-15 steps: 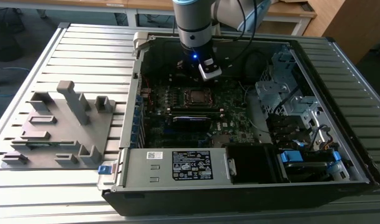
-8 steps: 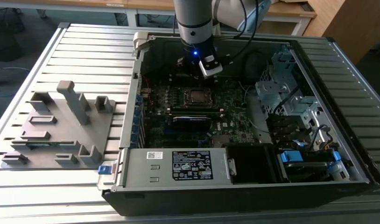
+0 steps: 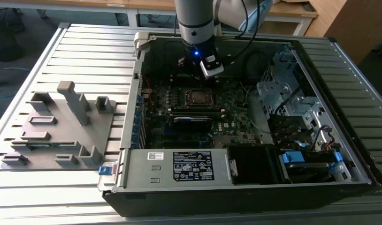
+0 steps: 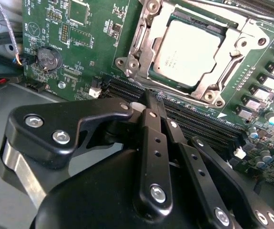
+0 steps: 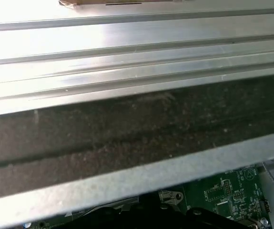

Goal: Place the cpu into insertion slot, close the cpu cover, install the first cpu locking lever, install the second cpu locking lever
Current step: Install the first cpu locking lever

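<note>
Second wrist view, cpu seated flat on the green motherboard, cpu cover lowered around it, gripper clenched shut and empty, hovering just beside the cover above black memory slots.

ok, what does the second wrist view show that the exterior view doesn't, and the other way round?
Second wrist view: close detail. The cpu cover lies flat around the cpu, there's a coin cell, and the claw is shut, its tip close to the cover's edge.
Exterior view: the whole open computer case, the arm reaching down into it, a grey fixture tray on the exterior view's left, and the power supply.
Both: the cpu under its cover, the green motherboard, and the claw beside them.
</note>
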Controlling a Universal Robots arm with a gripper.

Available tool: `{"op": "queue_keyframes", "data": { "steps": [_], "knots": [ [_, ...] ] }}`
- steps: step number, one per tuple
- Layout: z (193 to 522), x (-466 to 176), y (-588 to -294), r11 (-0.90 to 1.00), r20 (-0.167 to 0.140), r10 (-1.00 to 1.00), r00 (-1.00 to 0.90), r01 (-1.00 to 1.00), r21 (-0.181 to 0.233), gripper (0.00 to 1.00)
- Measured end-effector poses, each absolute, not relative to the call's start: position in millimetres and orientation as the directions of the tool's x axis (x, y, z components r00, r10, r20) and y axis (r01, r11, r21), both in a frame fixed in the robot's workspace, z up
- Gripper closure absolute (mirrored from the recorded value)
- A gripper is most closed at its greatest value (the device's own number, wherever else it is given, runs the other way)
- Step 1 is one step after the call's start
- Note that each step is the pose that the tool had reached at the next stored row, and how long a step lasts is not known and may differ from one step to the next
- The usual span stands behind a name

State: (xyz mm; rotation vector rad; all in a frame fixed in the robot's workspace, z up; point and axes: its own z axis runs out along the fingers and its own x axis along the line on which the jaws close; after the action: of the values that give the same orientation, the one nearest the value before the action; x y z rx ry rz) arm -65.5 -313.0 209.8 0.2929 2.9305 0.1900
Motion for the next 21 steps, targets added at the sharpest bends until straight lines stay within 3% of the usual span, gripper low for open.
{"op": "queue_keyframes", "data": {
  "steps": [5, 21],
  "knots": [
    [209.4, -65.5, -313.1, 0.972, -0.144, 0.208, -0.968, 0.188, 0.139, 0.90],
    [212.4, -65.5, -313.0, 0.972, -0.143, 0.208, -0.968, 0.188, 0.139, 0.90]
  ]
}}
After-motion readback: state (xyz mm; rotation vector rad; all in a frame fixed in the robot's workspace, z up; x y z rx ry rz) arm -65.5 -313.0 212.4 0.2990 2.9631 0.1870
